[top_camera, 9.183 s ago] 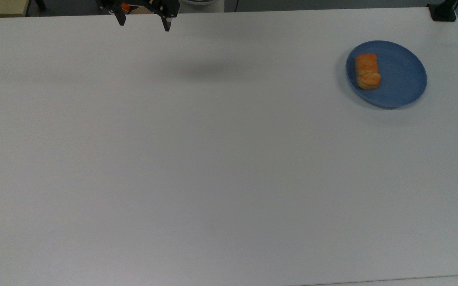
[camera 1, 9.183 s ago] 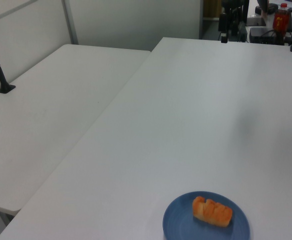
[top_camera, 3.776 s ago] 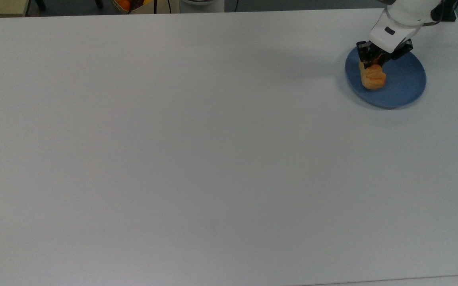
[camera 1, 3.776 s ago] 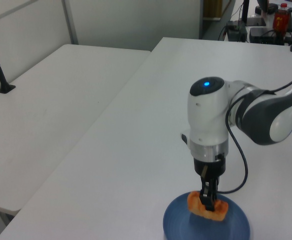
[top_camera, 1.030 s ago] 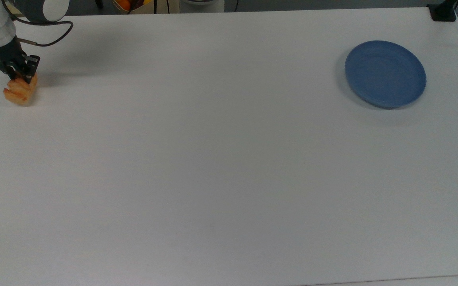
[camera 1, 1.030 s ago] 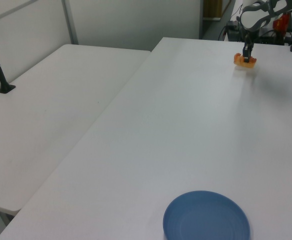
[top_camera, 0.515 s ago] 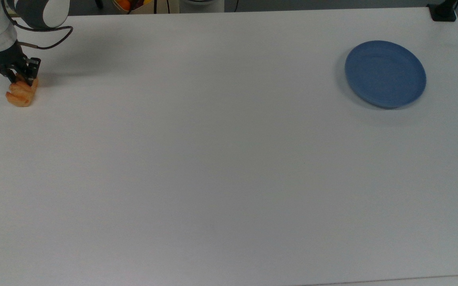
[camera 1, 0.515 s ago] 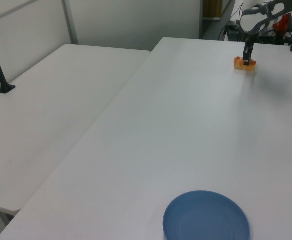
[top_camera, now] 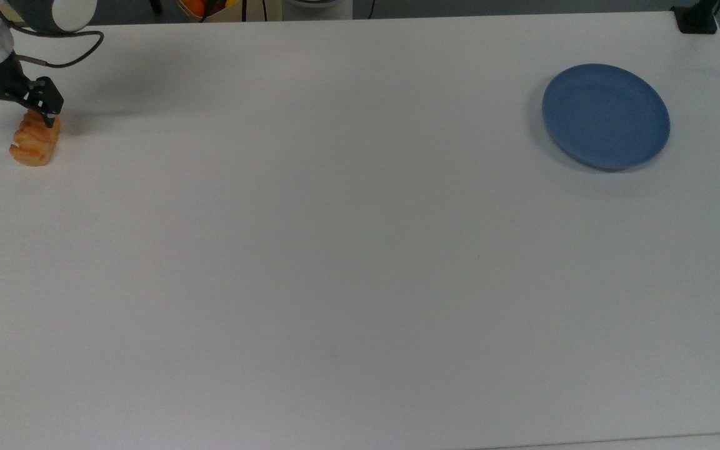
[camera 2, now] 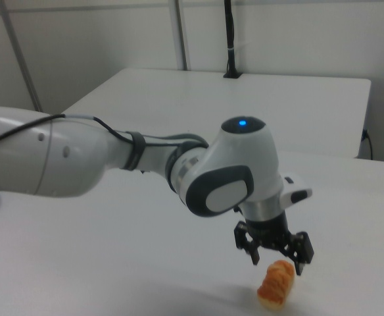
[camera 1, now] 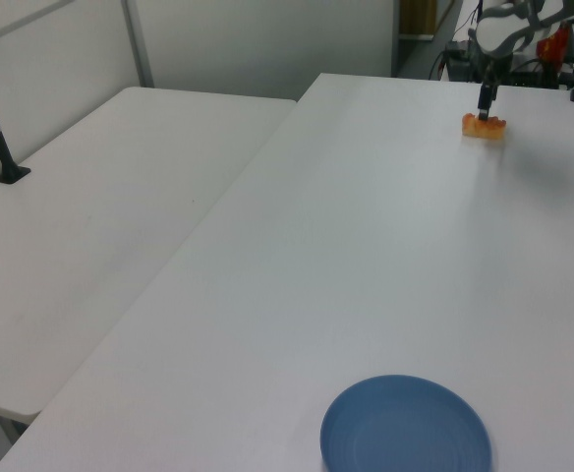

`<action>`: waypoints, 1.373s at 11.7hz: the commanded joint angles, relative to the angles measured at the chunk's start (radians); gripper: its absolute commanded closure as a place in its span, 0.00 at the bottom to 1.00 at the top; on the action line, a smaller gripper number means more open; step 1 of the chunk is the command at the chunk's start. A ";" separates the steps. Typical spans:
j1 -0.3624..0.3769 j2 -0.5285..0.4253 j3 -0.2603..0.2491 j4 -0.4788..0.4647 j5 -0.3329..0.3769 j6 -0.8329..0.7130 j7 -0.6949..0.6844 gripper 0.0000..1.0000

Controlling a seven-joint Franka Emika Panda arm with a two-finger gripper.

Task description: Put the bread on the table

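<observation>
Even, soft overhead light; faint shadows.

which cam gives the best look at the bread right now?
The right view: the bread sits close up on the table, its ridged crust plain, with the open gripper just above it. The top view has it small at the top view's left edge. The left view shows a tiny orange shape at the far end.

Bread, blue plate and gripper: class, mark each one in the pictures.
bread [top_camera: 35,142], top view, on its ridged crust.
blue plate [top_camera: 605,115], top view, on its bare middle.
gripper [camera 2: 275,257], right view, midway between the open fingertips.
</observation>
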 commanded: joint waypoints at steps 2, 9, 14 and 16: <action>0.112 -0.191 -0.005 -0.022 0.028 -0.205 0.162 0.00; 0.232 -0.405 0.426 -0.045 -0.118 -0.505 0.817 0.00; 0.233 -0.431 0.525 -0.068 -0.035 -0.490 0.856 0.00; 0.235 -0.420 0.528 -0.077 -0.026 -0.467 0.865 0.00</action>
